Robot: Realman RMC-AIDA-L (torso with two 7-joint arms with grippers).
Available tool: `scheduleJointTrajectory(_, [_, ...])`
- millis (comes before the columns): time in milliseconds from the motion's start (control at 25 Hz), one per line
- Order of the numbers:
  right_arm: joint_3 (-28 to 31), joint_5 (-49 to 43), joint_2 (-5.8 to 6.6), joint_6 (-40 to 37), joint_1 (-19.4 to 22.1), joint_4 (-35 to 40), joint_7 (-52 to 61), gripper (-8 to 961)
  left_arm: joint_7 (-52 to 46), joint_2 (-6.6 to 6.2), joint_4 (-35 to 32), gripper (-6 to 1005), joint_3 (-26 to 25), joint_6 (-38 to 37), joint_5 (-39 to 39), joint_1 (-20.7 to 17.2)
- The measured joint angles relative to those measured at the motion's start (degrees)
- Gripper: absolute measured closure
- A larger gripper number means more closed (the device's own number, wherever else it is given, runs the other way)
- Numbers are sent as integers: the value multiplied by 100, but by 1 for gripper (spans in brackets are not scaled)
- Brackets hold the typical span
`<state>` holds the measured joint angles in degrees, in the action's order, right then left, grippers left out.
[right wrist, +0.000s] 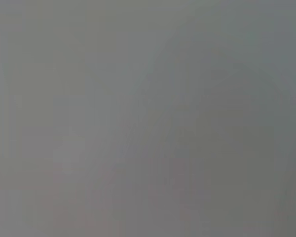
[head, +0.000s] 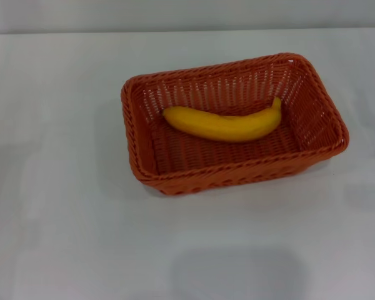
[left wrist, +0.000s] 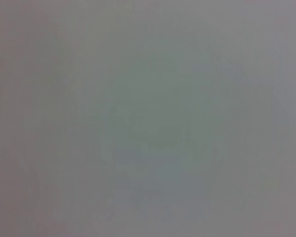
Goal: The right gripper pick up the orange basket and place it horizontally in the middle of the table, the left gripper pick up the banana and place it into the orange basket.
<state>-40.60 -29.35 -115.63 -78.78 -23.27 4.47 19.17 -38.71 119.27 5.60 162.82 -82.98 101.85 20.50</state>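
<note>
The orange basket (head: 175,177) lies lengthwise across the middle of the white table (head: 56,206) in the head view, its right end turned slightly away. Inside it rests the yellow banana (head: 225,124), curved, with its stem toward the basket's right wall. Neither gripper nor arm shows in the head view. Both wrist views hold only a plain grey surface, with no fingers and no object in them.
The table's far edge meets a pale wall (head: 187,15) at the top of the head view. Faint soft shadows lie on the tabletop near the front edge.
</note>
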Motion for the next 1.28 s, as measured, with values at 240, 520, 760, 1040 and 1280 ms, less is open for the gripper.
scheduleJointTrajectory(240, [-28,-25,-21,-230,6,-132,-855,233,1779,13,-618,118,0,111,10,-105])
scheduleJointTrajectory(520, [-148,-82,9,-222,7,-222,-172,232,2323,24,-1051,118,4,397,12,-230])
scheduleJointTrajectory(760, [-498,-168,34,-32,5,-184,188,232,2271,30,-1319,118,4,513,216,-261])
scheduleJointTrajectory(1040, [-589,-168,19,21,-5,-204,134,314,2273,38,-1501,118,4,588,223,-236])
scheduleJointTrajectory(1280, [-573,-142,11,105,-18,-165,-54,297,2301,43,-1594,118,4,604,212,-187])
